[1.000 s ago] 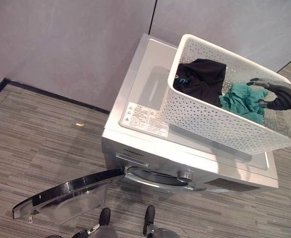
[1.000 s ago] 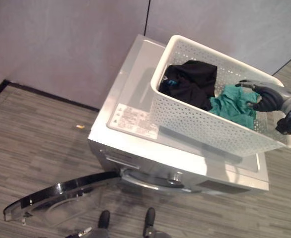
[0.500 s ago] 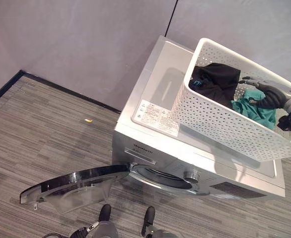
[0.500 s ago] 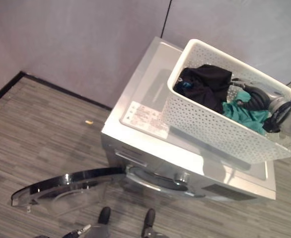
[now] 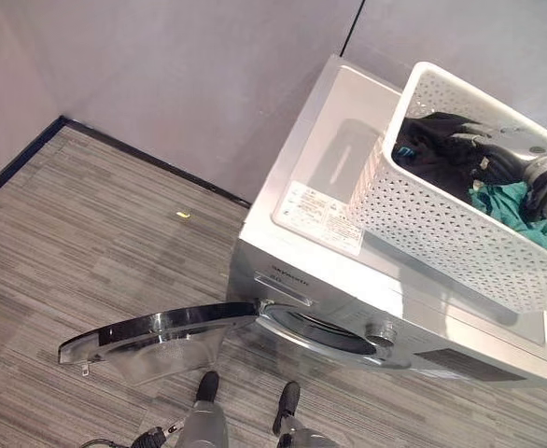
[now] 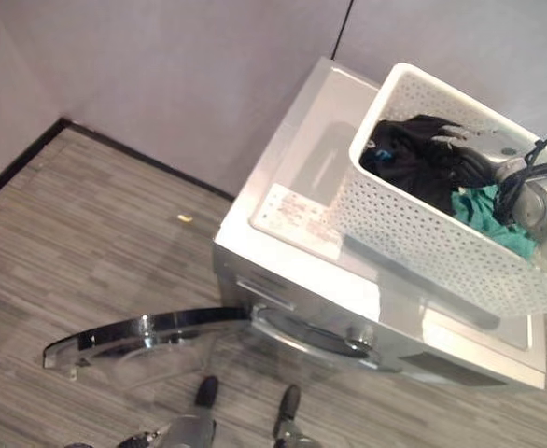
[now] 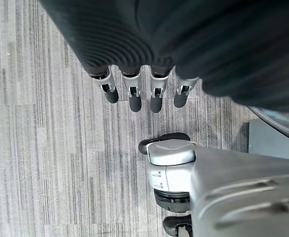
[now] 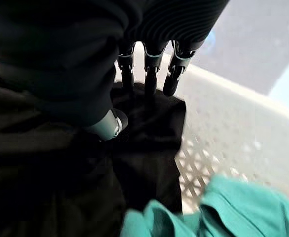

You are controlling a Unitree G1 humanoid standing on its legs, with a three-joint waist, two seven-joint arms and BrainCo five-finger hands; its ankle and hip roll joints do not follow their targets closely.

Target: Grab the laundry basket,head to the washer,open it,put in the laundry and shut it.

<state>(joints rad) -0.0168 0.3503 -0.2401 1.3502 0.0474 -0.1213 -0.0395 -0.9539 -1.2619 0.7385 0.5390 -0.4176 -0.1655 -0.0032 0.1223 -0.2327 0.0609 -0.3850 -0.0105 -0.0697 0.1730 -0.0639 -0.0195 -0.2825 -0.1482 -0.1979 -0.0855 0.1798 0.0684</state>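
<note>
A white perforated laundry basket (image 5: pixel 460 233) sits on top of the silver washer (image 5: pixel 348 280), toward its right side. Inside the basket lie a black garment (image 6: pixel 413 168) and, beside it nearer the right end, a teal garment (image 5: pixel 511 205). The washer's round door (image 5: pixel 152 331) is swung wide open to the left, low over the grey striped floor (image 5: pixel 77 243), and the dark drum opening (image 5: pixel 325 329) shows in the front panel next to a control knob (image 5: pixel 380 333).

The right hand (image 6: pixel 465 149) reaches down into the basket over the black garment. In the right wrist view its fingers (image 8: pixel 149 74) are straight and spread, their dark tips on or just above the black cloth, with the thumb (image 8: pixel 107 126) resting against it; nothing is pinched yet.

The left hand (image 7: pixel 134 89) hangs low over the floor, fingers straight and relaxed, holding nothing.

A small yellow scrap (image 5: pixel 183 215) lies on the floor near the wall (image 5: pixel 189 75).
</note>
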